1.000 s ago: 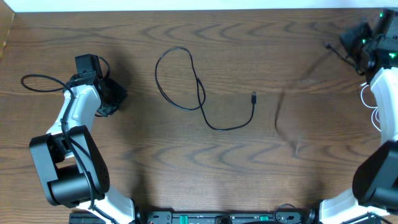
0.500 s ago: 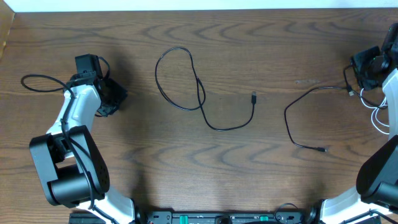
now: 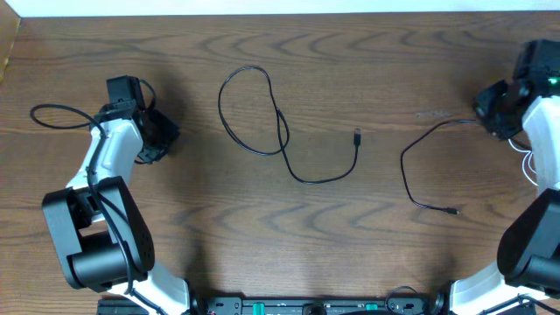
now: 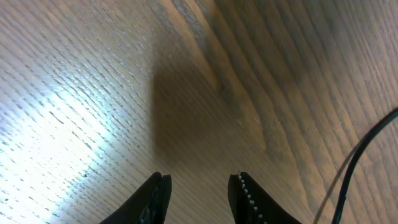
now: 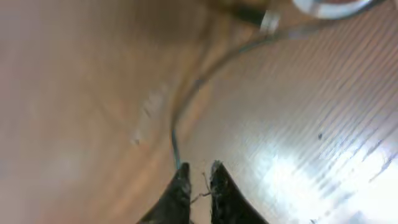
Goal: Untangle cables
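One black cable [image 3: 282, 138] lies mid-table in a loop, its plug [image 3: 357, 136] pointing up. A second black cable [image 3: 408, 171] curves across the right side from my right gripper [image 3: 487, 112] down to a small plug [image 3: 453, 211]. A white cable [image 3: 528, 162] shows at the right edge beside the arm. In the blurred right wrist view the black cable [image 5: 186, 106] runs down to the left fingertip of my right gripper [image 5: 199, 167]; its jaws stand almost together and I cannot tell whether the cable is pinched. My left gripper [image 3: 164, 136] [image 4: 199, 178] is open over bare wood.
A thick black arm wire [image 3: 54, 112] loops at the far left. A dark cord [image 4: 360, 155] crosses the right edge of the left wrist view. A white loop [image 5: 329, 7] and a metal plug [image 5: 268, 22] sit at the top of the right wrist view.
The right black cable, a blur in the air a second ago, now lies on the table. My right gripper came down from the far corner, opened, then narrowed. The left arm stayed put.
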{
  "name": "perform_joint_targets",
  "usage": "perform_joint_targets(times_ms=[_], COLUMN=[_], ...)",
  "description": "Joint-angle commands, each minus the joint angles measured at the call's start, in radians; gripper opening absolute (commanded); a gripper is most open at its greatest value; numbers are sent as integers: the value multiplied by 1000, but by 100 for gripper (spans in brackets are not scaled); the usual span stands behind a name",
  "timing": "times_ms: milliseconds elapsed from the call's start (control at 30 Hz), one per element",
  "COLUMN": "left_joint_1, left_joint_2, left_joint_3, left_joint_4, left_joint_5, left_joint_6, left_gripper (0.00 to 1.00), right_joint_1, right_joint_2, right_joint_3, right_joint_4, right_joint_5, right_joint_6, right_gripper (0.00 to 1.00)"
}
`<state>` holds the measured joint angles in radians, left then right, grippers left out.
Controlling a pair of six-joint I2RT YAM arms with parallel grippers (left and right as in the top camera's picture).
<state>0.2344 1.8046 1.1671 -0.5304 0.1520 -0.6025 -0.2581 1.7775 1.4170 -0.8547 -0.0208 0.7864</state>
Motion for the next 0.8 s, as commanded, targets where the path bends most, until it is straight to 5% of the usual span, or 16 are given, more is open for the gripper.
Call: perform_joint_targets(times_ms=[0, 167, 467, 767], left_joint_1=[-10, -10, -10, -10], left_joint_2=[7, 7, 7, 7], left_joint_3=[-6, -6, -6, -6], left_joint_4=[-3, -3, -3, -3], left_joint_5=[-3, -2, -3, -2], left_joint_6=[-2, -2, -2, -2], left_gripper=[36, 36, 36, 36], right_joint_1=[62, 149, 274, 357], right_joint_2=[-5, -4, -4, -2], right_joint_3=[-107, -264, -404, -417], right_joint_4=[27, 195, 373, 374], right_joint_5=[14, -10, -74, 21], right_joint_6=[-25, -25, -27, -70], right_gripper=[1, 6, 33, 38])
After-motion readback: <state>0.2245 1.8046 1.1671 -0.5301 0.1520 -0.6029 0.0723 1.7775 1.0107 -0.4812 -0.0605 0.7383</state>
